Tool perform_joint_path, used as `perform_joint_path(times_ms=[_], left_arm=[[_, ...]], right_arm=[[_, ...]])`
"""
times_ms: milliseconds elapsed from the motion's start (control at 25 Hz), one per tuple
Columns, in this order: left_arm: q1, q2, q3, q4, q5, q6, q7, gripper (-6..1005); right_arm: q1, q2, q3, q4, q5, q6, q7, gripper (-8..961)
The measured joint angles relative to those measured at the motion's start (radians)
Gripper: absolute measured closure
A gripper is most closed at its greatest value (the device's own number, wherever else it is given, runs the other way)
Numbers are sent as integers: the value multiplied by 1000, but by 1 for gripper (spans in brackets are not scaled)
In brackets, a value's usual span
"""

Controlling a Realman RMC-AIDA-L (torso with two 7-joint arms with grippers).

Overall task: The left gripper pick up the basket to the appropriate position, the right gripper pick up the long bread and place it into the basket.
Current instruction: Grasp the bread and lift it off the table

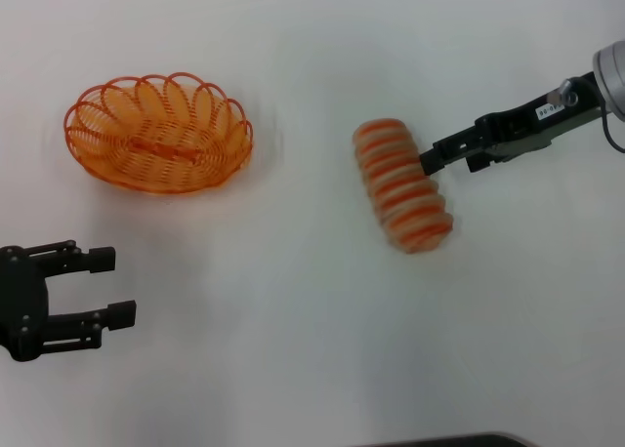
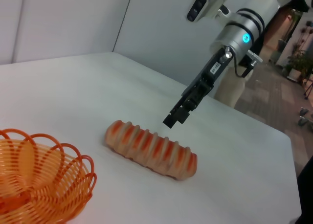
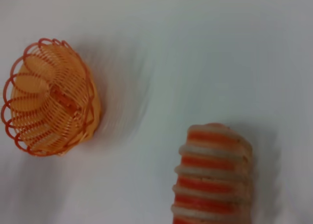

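An oval orange wire basket (image 1: 158,133) with a looped, scalloped rim is seen resting on the white table (image 1: 293,349) toward the far left of the head view, with nothing inside it. The left gripper (image 1: 105,288), a black two-fingered claw, is seen low at the near left, well apart from the basket and nearer to the robot; its fingers are spread apart with an open gap between them, and nothing is held. The long bread (image 1: 401,184), cream-tan with orange crosswise stripes, is seen lying on the table to the right of centre, well apart from the basket, with its length running away from the robot and slightly angled. The right gripper (image 1: 428,161), on a white-and-black arm reaching in from the upper right, is placed just beside the far part of the loaf, on its right side; in the left wrist view its tip (image 2: 175,118) is seen poised just above the loaf (image 2: 150,148), and whether it touches cannot be told. Its fingers are apart. In the right wrist view one end of the loaf (image 3: 213,177) is seen close by, with the basket (image 3: 49,98) farther off.
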Motion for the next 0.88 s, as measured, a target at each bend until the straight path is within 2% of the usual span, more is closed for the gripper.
perform_joint_path(times_ms=[200,440,880], left_arm=[[-1,0,3,-2,2,-2,11,233],[-1,-1,4,-2,2,-2,16,233],[-3,-1,5,-2,12,-11,26,233]], right_arm=[[26,-9,-17,-4,-1,-4,35,91],[58,-8,-81,-4,-7,7,98,93],[154,24,-130,6,-136,48,196,96]])
